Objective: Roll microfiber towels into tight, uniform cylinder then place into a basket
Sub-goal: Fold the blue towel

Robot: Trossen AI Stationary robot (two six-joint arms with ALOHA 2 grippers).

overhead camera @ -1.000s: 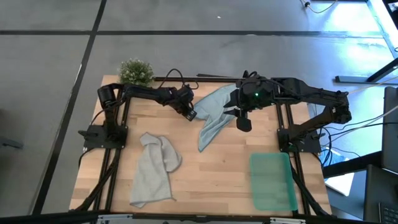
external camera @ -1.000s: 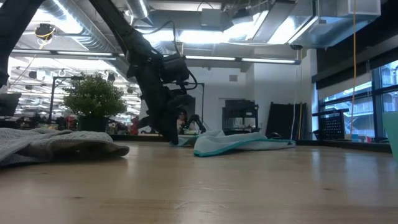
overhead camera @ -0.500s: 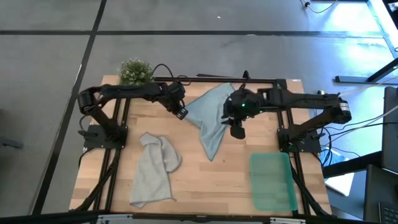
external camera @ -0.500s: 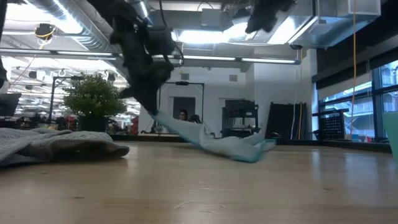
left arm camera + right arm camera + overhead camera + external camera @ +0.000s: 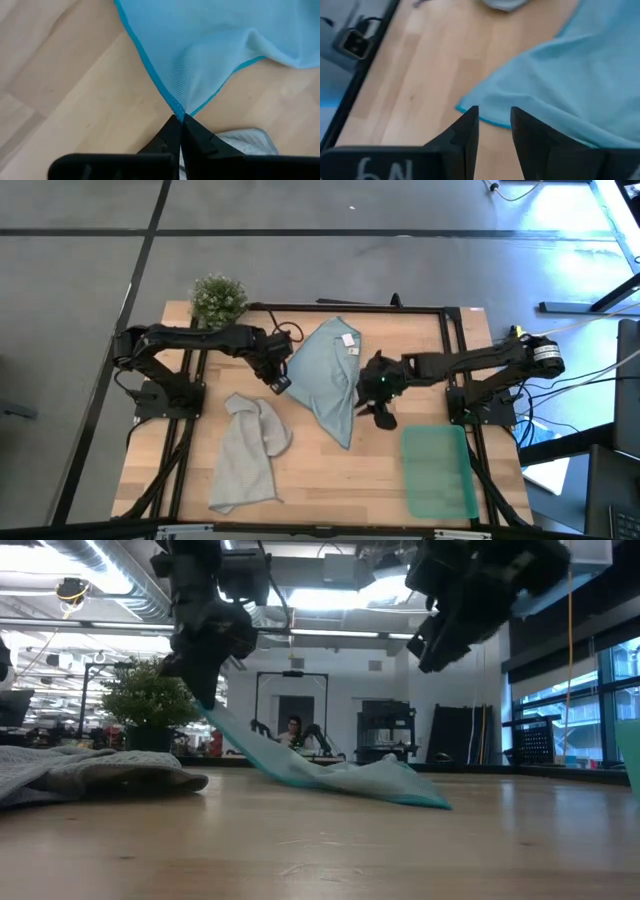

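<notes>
The pale blue towel (image 5: 330, 375) lies spread in the table's middle, its near end (image 5: 425, 802) on the wood. One corner is lifted by my left gripper (image 5: 281, 384), which is shut on it. My right gripper (image 5: 384, 418) is open and empty. It hovers above the table just right of the towel's near end, which shows beyond its fingers in the right wrist view (image 5: 470, 107). The light grey towel (image 5: 245, 455) lies crumpled at the near left. The green basket (image 5: 438, 472) stands at the near right. My left gripper pinches the blue towel's left corner (image 5: 181, 107) between its two fingertips, where two hemmed edges meet. The fingers slant down from the table's left. The corner is lifted clear, and the cloth slopes down from it (image 5: 240, 745) to the table, fairly taut.
A small potted plant (image 5: 218, 297) stands at the far left corner. The arms' black frame rails (image 5: 345, 308) run along the table's far edge and sides. Bare wood (image 5: 340, 480) shows between the grey towel and the basket.
My left gripper has risen and gone toward the table's left and near edges with the blue towel's corner. The towel has spread from a narrow bunch into a wide sheet, and its near end has slid toward the near edge. My right gripper has gone toward the near edge.
</notes>
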